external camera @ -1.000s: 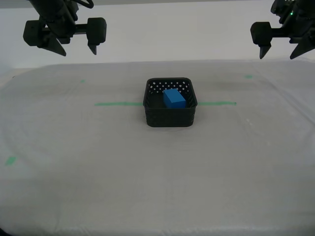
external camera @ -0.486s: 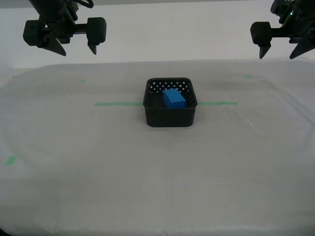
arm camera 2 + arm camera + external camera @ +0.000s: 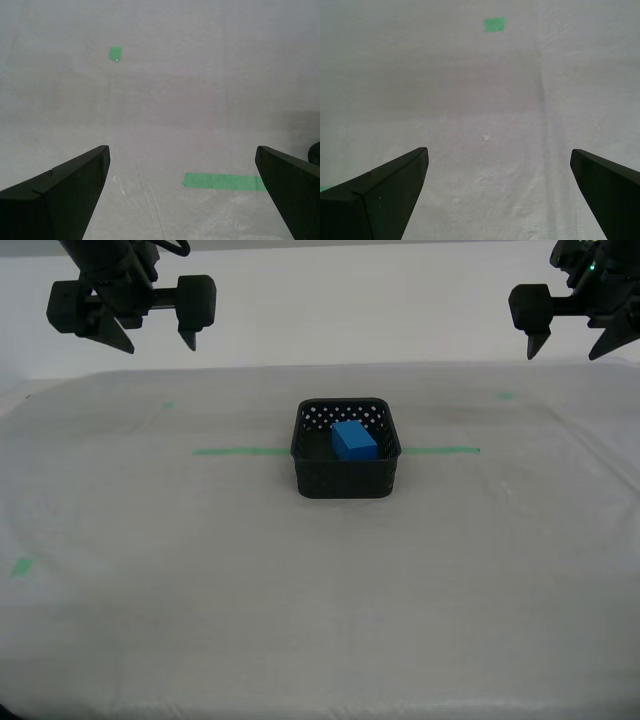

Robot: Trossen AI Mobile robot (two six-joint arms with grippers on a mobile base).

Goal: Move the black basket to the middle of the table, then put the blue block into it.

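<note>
Item: basket point(image 3: 346, 462), sitting about mid-table point(image 3: 320, 620), straddling the green tape line point(image 3: 240, 451). You are seeing it upright and untouched.

Item: block point(image 3: 354, 440), lying inside the basket, toward its far side.

Item: my first gripper point(image 3: 497, 192), jaws spread wide, holding nothing, looking at bare table.

Item: my second gripper point(image 3: 182, 192), likewise spread and empty, a piece of tape below it.

Both arms are hanging high, well apart from the basket.

Status: both steps are looking done; nothing appears left for you.
</note>
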